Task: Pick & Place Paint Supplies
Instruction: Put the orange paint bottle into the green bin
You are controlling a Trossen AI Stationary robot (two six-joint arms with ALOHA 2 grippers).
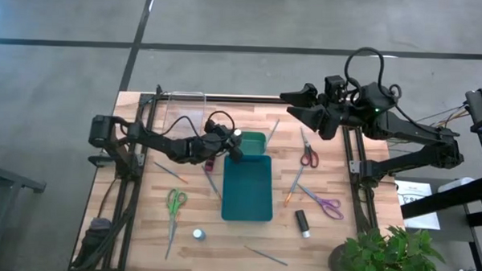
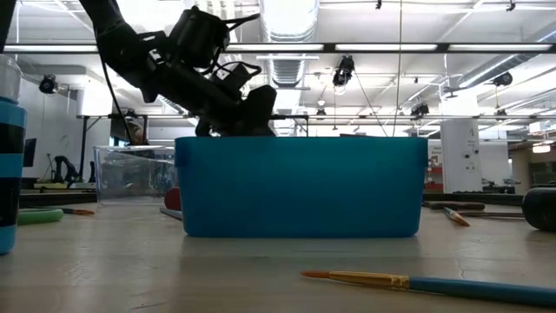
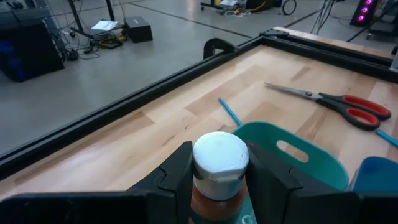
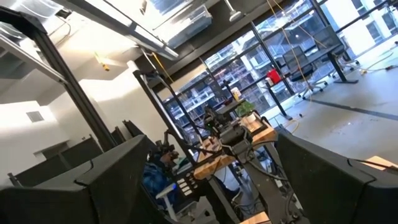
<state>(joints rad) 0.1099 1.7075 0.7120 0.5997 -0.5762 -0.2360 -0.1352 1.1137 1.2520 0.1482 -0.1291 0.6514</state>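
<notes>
Left gripper [image 3: 219, 177] clamps white-capped paint bottle [image 3: 220, 163] (brownish body, no legible label) at frame centre; right gripper [image 1: 306, 106] upper right, fingers parted, empty.

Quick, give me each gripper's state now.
Left gripper: closed on a white-capped bottle, over the teal tray.
Right gripper: open, holding nothing, raised over the table's back edge, right of centre.

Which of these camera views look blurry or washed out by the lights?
Low view: the near brush is soft and ceiling lights glare above the teal tray. Left wrist view: the white-capped bottle is slightly blurred. Right wrist view: the wall and ceiling at left are bright, but the background is clear.
</notes>
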